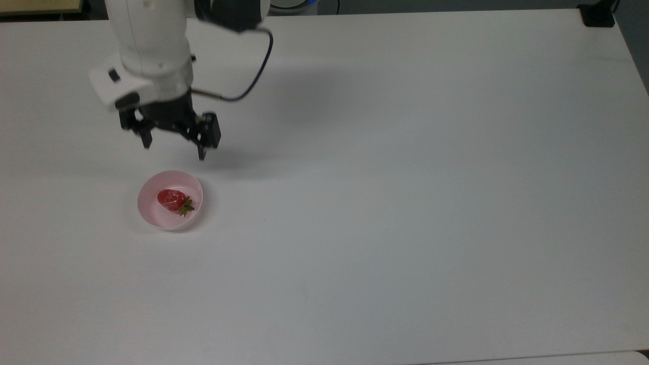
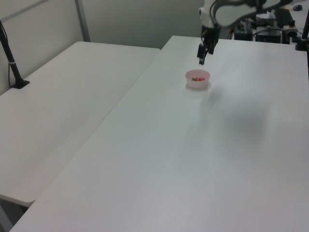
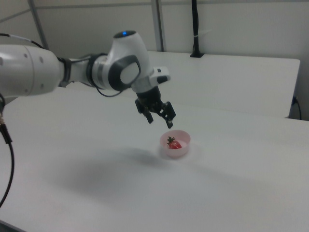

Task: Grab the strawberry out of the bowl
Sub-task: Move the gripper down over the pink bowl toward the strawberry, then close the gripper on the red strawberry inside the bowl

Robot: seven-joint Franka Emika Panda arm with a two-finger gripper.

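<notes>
**Approach under way, strawberry not yet grasped**

While its jaws stand spread wide with nothing between them, the black two-finger gripper (image 1: 175, 152) hangs in the air above the table, short of the bowl and not yet over it. In the top view its fingertips point down toward the white tabletop (image 1: 405, 203), just beyond the bowl's far rim; in the right view the gripper (image 3: 160, 119) sits up and to the right view's left of the bowl, clearly apart from it. Behind the fingers comes the white wrist and arm (image 1: 149, 45), with a black cable looping off its side.

Below lies the small round pale pink plastic bowl (image 1: 150, 215), standing upright on the table. Inside it rests the small glossy red strawberry with a green leafy cap (image 1: 171, 198), lying on its side on the bowl's floor, cap toward the top view's lower right. From the left view the bowl (image 2: 198, 83) is seen with a fleck of red inside.

By my reading, only the reach has been started. Nothing of the grasp is done: the fruit is untouched. Left to do are centring over the bowl, lowering between its walls, closing on the berry and lifting it clear.
</notes>
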